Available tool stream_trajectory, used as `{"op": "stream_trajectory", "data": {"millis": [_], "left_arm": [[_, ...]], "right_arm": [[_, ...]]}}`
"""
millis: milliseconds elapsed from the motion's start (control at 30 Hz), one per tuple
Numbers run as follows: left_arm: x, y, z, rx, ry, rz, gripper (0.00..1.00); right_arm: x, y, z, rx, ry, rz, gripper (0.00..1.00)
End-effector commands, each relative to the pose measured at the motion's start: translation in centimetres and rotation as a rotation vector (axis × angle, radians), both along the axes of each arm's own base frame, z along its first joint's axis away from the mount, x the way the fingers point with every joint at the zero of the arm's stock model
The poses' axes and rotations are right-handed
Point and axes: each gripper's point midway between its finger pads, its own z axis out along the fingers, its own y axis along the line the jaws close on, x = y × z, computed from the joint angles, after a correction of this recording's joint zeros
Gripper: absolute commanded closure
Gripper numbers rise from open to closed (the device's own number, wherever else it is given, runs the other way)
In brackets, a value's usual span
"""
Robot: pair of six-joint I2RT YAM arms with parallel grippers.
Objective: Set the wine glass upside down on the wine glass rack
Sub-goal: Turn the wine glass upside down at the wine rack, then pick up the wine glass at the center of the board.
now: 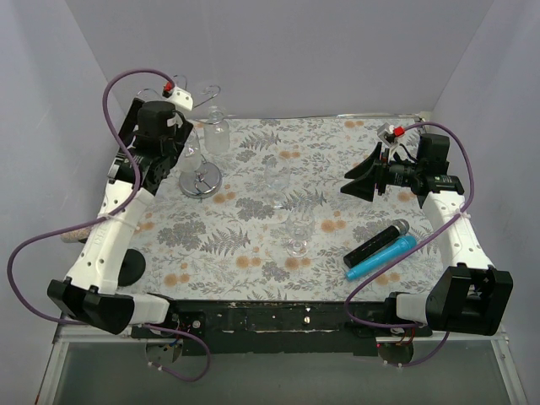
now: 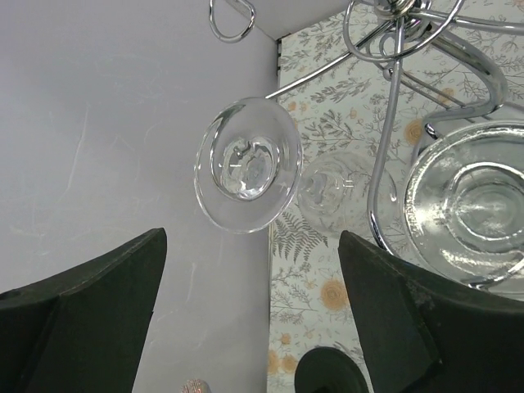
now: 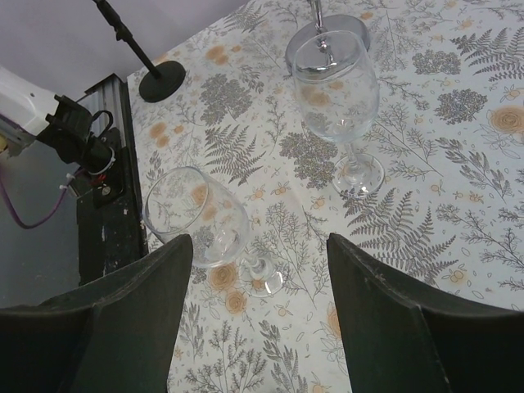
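Note:
The silver wire wine glass rack [image 1: 200, 180] stands at the far left of the table; its hub and curled arms fill the top of the left wrist view [image 2: 401, 20]. One wine glass [image 2: 248, 164] hangs foot-up at the end of a wire arm, just ahead of my left gripper [image 2: 254, 319], which is open and empty. A second hung glass's foot [image 2: 479, 205] sits in a curled arm to the right. My left gripper [image 1: 173, 135] is beside the rack's top. My right gripper [image 1: 359, 179] is open and empty, to the right of two upright glasses [image 3: 201, 217] [image 3: 336, 86].
The two upright glasses stand mid-table [image 1: 297, 234] [image 1: 277, 181]. A black microphone [image 1: 377, 240] and a blue one [image 1: 381, 257] lie at the front right. A black round stand base [image 1: 126, 268] sits at the front left. White walls close the back and sides.

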Motion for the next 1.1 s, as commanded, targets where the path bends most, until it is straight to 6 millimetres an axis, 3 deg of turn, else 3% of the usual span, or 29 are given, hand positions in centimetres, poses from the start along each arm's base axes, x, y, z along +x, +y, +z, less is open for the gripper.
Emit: {"op": "stream_trajectory", "data": {"millis": [0, 167, 200, 667, 933, 1067], "left_arm": [[-2.2, 0.1, 2.2, -0.101, -0.081, 0.007, 0.13], [-4.3, 0.5, 2.9, -0.151, -0.127, 0.012, 0.08], [-4.7, 0.5, 3.1, -0.164, -0.140, 0.008, 0.02], [-11.2, -1.3, 8.5, -0.508, -0.366, -0.140, 0.02], [-15.8, -2.6, 8.2, -0.767, -0.424, -0.191, 0.02], [-17.0, -3.3, 7.3, -0.859, -0.422, -0.214, 0.02]], "right_arm": [[0.2, -0.2, 0.2, -0.009, -0.042, -0.008, 0.26], [0.3, -0.3, -0.1, -0.016, -0.038, -0.016, 0.26], [0.4, -0.3, -0.2, -0.017, -0.040, -0.016, 0.26], [0.9, -0.7, -0.5, -0.056, -0.069, -0.046, 0.26], [1.1, -1.3, -1.0, -0.114, -0.139, -0.092, 0.25], [1.3, -1.8, -0.8, -0.161, -0.174, -0.123, 0.25]]}}
